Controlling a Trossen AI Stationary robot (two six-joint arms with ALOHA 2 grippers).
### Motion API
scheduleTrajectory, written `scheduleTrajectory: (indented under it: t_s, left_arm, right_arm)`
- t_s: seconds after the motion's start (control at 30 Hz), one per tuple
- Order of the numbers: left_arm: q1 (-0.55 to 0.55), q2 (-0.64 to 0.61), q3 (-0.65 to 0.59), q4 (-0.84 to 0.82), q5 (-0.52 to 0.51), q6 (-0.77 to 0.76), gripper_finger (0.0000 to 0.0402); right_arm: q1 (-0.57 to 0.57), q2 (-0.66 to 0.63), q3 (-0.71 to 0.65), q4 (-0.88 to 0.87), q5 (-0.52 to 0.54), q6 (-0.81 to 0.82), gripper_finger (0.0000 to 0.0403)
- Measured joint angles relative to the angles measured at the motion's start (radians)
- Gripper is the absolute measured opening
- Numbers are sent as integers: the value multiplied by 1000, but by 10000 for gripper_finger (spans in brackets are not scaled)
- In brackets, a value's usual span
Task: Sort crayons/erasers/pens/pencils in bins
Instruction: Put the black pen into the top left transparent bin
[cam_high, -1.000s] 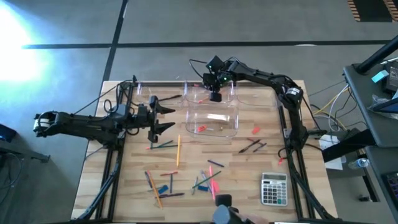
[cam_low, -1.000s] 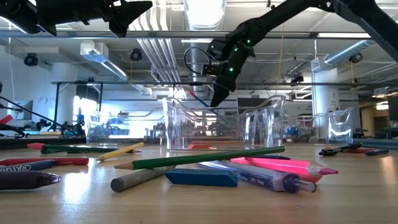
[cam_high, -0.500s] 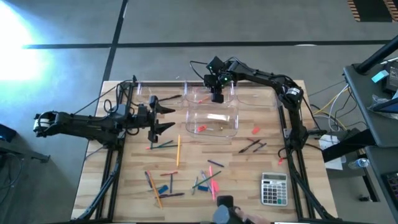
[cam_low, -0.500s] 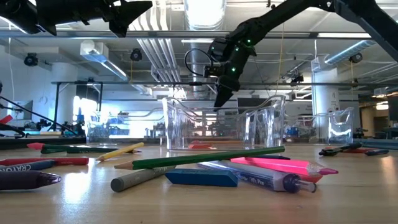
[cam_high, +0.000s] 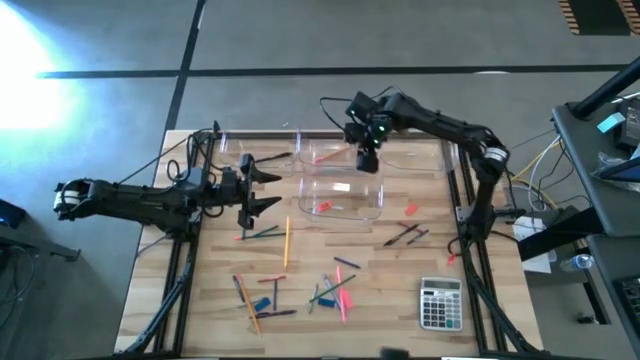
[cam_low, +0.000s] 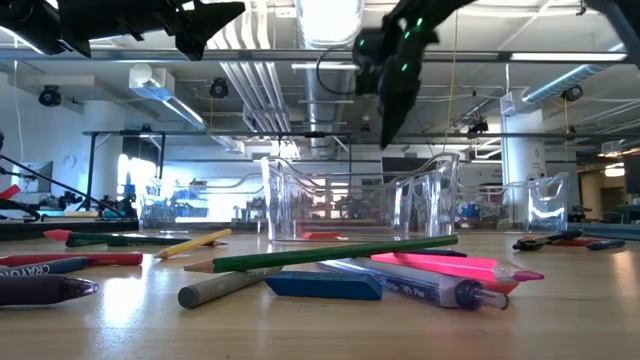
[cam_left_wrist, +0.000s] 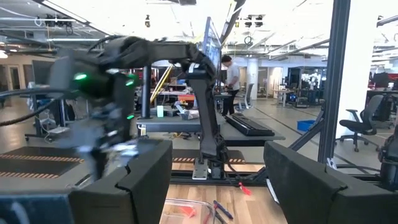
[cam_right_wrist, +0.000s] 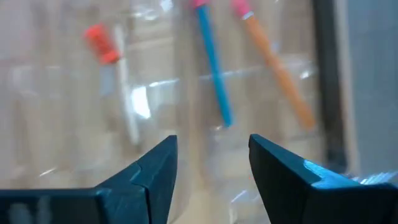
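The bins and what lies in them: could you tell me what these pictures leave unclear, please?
- Right wrist view: motion blur smears the pencils below, so which bin holds them is unclear.
- High view: the right gripper covers part of the far bins.
- Low view: clear walls and glare hide the contents.

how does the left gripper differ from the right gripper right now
The left gripper hangs beside the bins' left side, level and pointing sideways; the right gripper hangs over the back bins, pointing down. The left looks idle; the right looks blurred in the left wrist view, in motion. Both are open and empty.
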Motion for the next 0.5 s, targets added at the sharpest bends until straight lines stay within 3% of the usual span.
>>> scheduleTrajectory:
  t_s: [0.23,0.5]
  left_arm:
    - [0,0,0,0,0,-2,239]
    - [0,0,0,0,0,-3,239]
  right_arm:
    - [157,-247,-210,-6,-1,100,172]
    - [346,-546,-551,97,11,357,172]
